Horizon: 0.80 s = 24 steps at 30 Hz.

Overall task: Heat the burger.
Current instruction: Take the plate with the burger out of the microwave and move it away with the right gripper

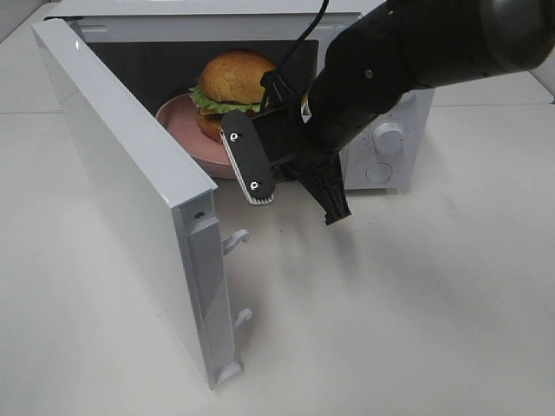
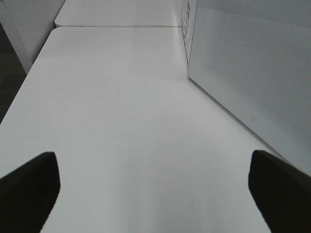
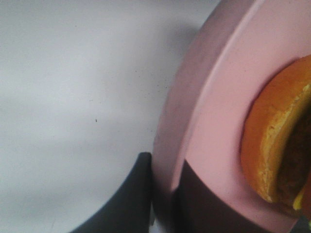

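One burger (image 1: 234, 82) sits on one pink plate (image 1: 186, 139) in the mouth of the single microwave (image 1: 390, 130), door (image 1: 130, 199) swung wide. The right gripper (image 3: 163, 194) pinches the plate's rim. The left gripper (image 2: 155, 187), beside the door, gapes empty.

The burger (image 1: 234, 82) has a glossy golden-brown bun, smooth on top, w/ frilly green lettuce under it; in the right wrist view its cut edge looks matt and a bit rough. The plate (image 1: 186, 139) is pink, smooth, soft sheen, prob. plastic or glazed ceramic, cannot tell which. The microwave (image 1: 390, 139), upper centre of the high view, has white smooth casing w/ slight gloss; its door (image 2: 252, 82) shows a fine dotted mesh texture. The table (image 1: 416, 303) is white, matt, smooth. The right gripper (image 3: 163, 199) is black matt plastic, w/ ribbed pale pads
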Each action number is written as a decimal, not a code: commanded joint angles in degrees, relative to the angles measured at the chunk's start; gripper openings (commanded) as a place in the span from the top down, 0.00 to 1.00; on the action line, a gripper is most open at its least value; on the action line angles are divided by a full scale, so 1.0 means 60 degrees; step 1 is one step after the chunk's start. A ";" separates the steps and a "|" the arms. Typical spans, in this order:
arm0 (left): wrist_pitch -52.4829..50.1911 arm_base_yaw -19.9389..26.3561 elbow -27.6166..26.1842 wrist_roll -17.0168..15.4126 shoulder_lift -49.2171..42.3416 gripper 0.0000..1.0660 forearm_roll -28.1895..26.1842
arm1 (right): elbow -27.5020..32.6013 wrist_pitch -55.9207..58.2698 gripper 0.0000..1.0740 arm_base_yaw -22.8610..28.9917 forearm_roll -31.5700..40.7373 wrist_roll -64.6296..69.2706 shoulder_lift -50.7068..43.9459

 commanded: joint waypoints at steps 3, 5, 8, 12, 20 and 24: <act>-0.0029 0.0019 0.0019 0.0000 -0.0201 0.08 -0.0029 | 0.0898 -0.0649 1.00 -0.0134 -0.0382 0.0153 -0.0754; -0.0029 0.0019 0.0019 0.0000 -0.0201 0.08 -0.0029 | 0.1165 -0.0869 1.00 -0.0134 -0.0382 0.0153 -0.0936; -0.0029 0.0019 0.0019 0.0000 -0.0201 0.08 -0.0029 | 0.1604 -0.1346 1.00 -0.0134 -0.0382 0.0153 -0.1203; -0.0029 0.0019 0.0019 0.0000 -0.0201 0.08 -0.0029 | 0.2196 -0.1872 1.00 -0.0134 -0.0382 0.0191 -0.1576; -0.0029 0.0019 0.0019 0.0000 -0.0201 0.08 -0.0029 | 0.3400 -0.2521 1.00 -0.0134 -0.0382 0.0191 -0.2378; -0.0029 0.0019 0.0019 0.0000 -0.0201 0.08 -0.0029 | 0.3734 -0.2521 1.00 -0.0134 -0.0382 0.0191 -0.2760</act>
